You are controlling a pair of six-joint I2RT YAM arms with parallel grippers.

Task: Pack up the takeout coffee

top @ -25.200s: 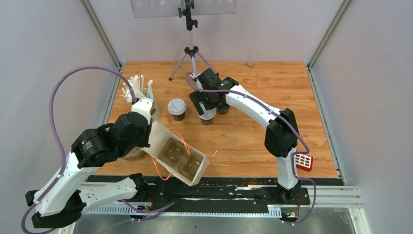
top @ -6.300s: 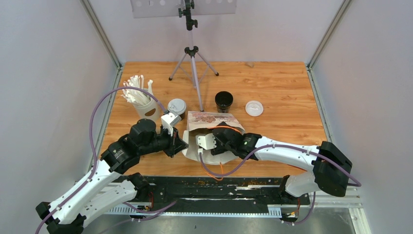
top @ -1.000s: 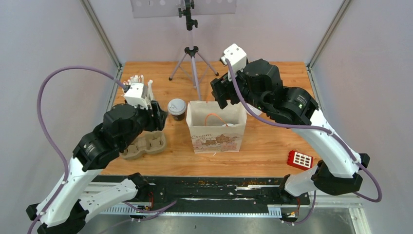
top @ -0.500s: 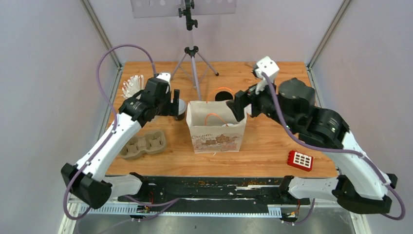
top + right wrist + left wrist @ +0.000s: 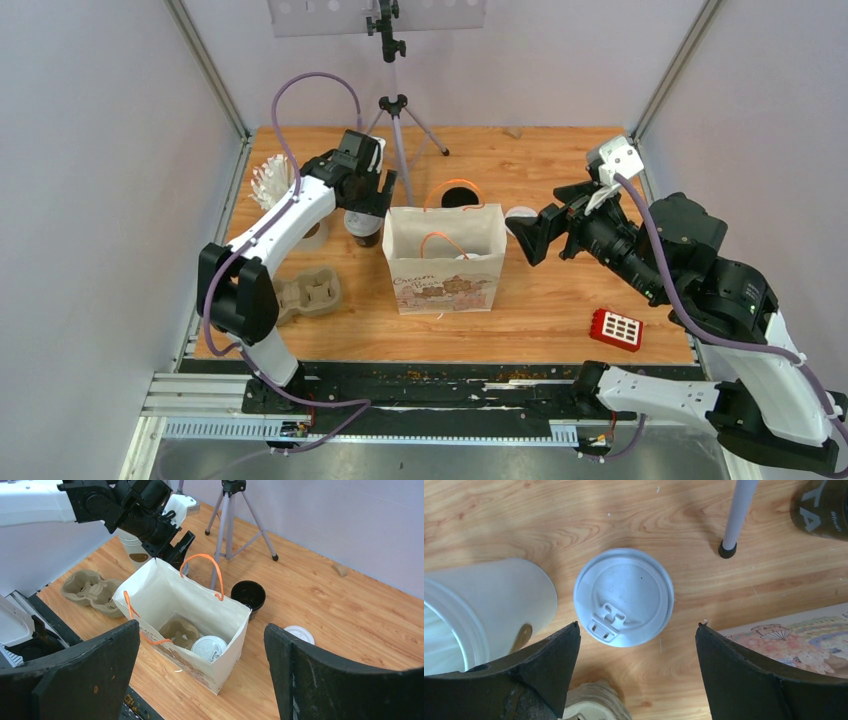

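Red keypad (image 5: 615, 328): lies near the front edge of the table (image 5: 580, 285), right of the bag and apart from everything else.
Spare tray (image 5: 305, 298): brown pulp, its hollows empty, on the table left of the bag.
Bag (image 5: 445, 270): paper, upright in the middle of the table, mouth open, with orange handles.
Inside the bag: a second pulp tray (image 5: 180, 630) lies on the bottom, with a packed cup (image 5: 209, 647) under a white lid. Only the right wrist view shows them. From overhead, little but the handles is visible.
Right pincer (image 5: 201, 626): spread wide and empty, in the air right of the bag.
Lidded cup (image 5: 624, 596): stands on the table just behind the bag's left corner.
Left pincer (image 5: 638, 629): spread wide above the lidded cup, one finger on either side. No contact shows.
Straw cup (image 5: 275, 190): white, full of straws, close on the lidded cup's left.
Open cup (image 5: 249, 595): black and lidless, just behind the bag. Its inside is too dark to read.
Loose lid (image 5: 299, 634): flat on the table right of the open cup. From overhead, the right pincer half hides it.
Tripod (image 5: 395, 110): at the far side. One foot lands between the lidded cup and the open cup.
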